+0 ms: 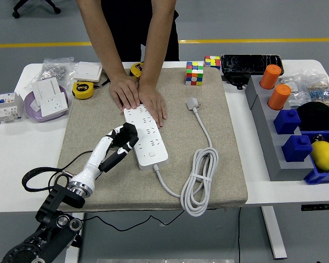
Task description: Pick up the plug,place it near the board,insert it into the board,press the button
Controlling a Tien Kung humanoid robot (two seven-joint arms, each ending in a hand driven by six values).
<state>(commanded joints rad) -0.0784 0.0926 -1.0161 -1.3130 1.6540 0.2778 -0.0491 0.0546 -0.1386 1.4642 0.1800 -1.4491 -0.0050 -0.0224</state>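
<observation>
A white power strip [148, 141] lies on the beige mat [88, 131], its cable coiled at the lower right. My left hand [119, 143] is shut on a black plug [128, 133] and holds it at the strip's left edge, touching or just over it. The strip's button [152, 155] is near its front end. A person's two hands [137, 96] press flat on the strip's far end. My right hand is out of view.
A white plug [192, 103] on the strip's cable lies right of the strip. Two cube puzzles [194, 73], tape measures [83, 89] and a purple bowl with a white socket [49, 103] sit at the back. A grey rack with blue and orange blocks [285, 120] stands at the right.
</observation>
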